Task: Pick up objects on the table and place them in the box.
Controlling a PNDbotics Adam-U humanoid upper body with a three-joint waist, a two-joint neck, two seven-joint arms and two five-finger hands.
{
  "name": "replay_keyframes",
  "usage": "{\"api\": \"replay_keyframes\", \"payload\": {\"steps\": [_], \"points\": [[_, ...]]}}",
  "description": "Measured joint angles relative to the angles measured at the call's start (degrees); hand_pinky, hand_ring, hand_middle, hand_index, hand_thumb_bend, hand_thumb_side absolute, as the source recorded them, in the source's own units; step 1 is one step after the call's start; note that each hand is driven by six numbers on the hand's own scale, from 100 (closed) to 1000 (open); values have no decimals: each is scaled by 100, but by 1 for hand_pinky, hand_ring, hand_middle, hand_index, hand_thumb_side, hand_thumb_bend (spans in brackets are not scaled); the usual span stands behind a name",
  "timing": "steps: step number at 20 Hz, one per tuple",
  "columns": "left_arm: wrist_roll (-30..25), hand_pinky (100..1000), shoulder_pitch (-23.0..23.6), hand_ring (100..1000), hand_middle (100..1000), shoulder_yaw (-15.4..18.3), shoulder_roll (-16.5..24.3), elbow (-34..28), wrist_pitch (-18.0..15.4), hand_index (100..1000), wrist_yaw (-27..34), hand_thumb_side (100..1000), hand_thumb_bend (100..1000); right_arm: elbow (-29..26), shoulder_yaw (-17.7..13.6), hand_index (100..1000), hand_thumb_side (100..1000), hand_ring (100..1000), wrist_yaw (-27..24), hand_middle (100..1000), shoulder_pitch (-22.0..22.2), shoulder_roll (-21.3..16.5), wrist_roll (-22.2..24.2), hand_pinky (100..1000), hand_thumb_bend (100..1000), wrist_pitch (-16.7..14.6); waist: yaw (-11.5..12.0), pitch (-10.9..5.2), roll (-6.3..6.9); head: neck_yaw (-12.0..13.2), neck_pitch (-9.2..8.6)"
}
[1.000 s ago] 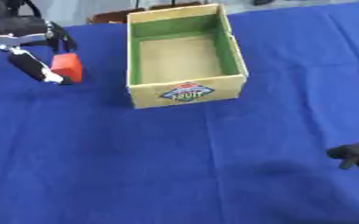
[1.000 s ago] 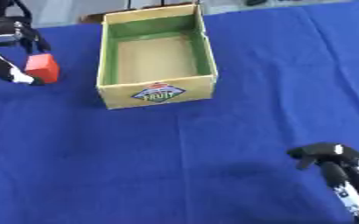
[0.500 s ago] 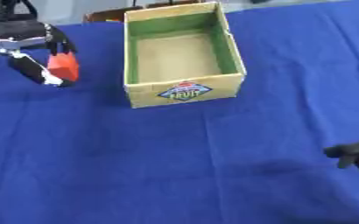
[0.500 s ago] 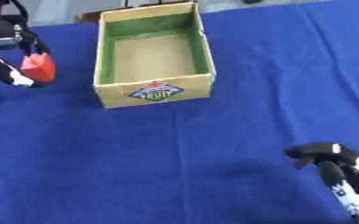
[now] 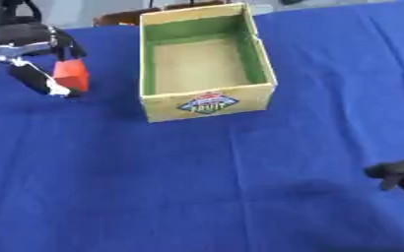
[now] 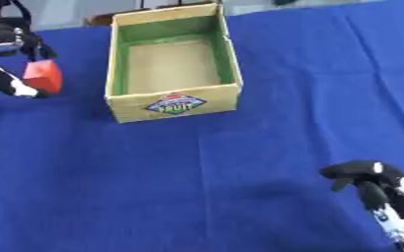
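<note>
The left hand (image 5: 35,64) grasps a small red block (image 5: 71,75) at the left side of the counter (image 5: 197,187), which is covered in blue cloth. Dark fingers sit over the block's top and a white-tipped finger lies against its lower left side. Whether the block is lifted or touching the cloth cannot be told. It is well to the left of the open cardboard box (image 5: 204,61), which stands upright with a green inner wall and a bare floor; nothing shows inside it.

The block looks rigid and light, with flat faces and square edges, so it should not deform in the grip. Its smooth faces could slide if pinched near a corner; opposing flat sides are the safest place to hold, as the hand appears to do. It seems unlikely to break if dropped a short way into the box.

The right hand (image 6: 374,184) idles near the lower right corner, its fingers curled and holding nothing.
</note>
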Motion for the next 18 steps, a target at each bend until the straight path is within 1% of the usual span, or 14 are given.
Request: {"api": "replay_keyframes", "payload": {"steps": [4,7,13,18], "points": [[154,750,-5,746,819,52,10,0,18,883,131,447,540,0,0,755,606,760,0,525,0,0,-2,803,100,-2,16,0,0,-14,-1],[226,761,-5,771,846,68,10,3,25,890,202,446,532,0,0,755,608,760,0,525,-1,0,-2,803,100,-2,8,1,0,-20,-5],[301,768,-4,783,852,85,10,44,28,890,215,445,524,0,1,755,621,761,9,525,-23,2,-2,805,100,-2,-76,107,16,-32,-60],[316,768,-4,782,845,105,10,78,25,889,165,449,523,1,15,755,627,762,77,525,-73,33,-2,806,100,-2,-129,201,75,-45,-101]]}}
